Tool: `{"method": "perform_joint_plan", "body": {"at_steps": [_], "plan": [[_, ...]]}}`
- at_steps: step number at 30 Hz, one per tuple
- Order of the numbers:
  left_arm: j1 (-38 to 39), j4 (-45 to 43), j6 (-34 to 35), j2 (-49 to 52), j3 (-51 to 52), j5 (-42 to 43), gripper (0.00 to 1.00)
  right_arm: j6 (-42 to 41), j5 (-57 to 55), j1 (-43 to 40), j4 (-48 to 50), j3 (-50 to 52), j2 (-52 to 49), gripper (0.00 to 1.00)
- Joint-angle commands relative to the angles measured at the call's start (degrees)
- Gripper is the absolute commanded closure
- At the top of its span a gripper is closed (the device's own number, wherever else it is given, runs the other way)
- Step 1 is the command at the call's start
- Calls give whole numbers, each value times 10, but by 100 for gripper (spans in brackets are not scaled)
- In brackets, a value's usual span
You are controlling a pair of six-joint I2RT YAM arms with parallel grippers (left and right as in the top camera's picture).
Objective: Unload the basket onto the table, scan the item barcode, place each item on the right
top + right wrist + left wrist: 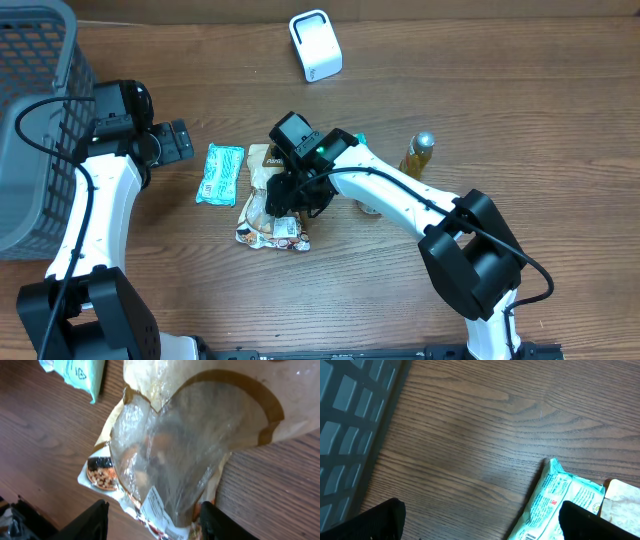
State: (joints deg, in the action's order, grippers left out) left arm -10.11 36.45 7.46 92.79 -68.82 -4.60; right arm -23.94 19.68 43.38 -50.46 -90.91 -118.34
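A clear and tan snack bag [262, 222] with a printed label lies crumpled at the table's middle. My right gripper [292, 192] hovers low over it. In the right wrist view the snack bag [185, 445] fills the frame, and the right gripper [154, 517] is open, one finger on each side of the bag's lower end. A teal packet [220, 174] lies flat just left of the bag. My left gripper [178, 142] stands wide open beside it; in the left wrist view the left gripper [481, 512] holds nothing and the teal packet [560, 500] lies by the right finger. The white scanner [315, 45] stands at the back.
A grey slatted basket [35, 110] fills the far left, its wall [350, 425] close beside the left gripper. A small yellow bottle [418, 155] with a silver cap stands just beyond the right forearm.
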Motion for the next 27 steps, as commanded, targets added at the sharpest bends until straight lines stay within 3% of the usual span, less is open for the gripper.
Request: {"method": "perform_joint_plan", "body": {"at_steps": [1, 12, 27], "plan": [[4, 0, -7, -9, -13, -3, 0, 0, 3, -5, -15, -52, 32, 42], [4, 0, -7, -9, -13, -3, 1, 2, -78, -2, -70, -58, 38, 36], [4, 0, -7, -9, -13, -3, 0, 2, -81, -2, -133, -38, 38, 33]]}}
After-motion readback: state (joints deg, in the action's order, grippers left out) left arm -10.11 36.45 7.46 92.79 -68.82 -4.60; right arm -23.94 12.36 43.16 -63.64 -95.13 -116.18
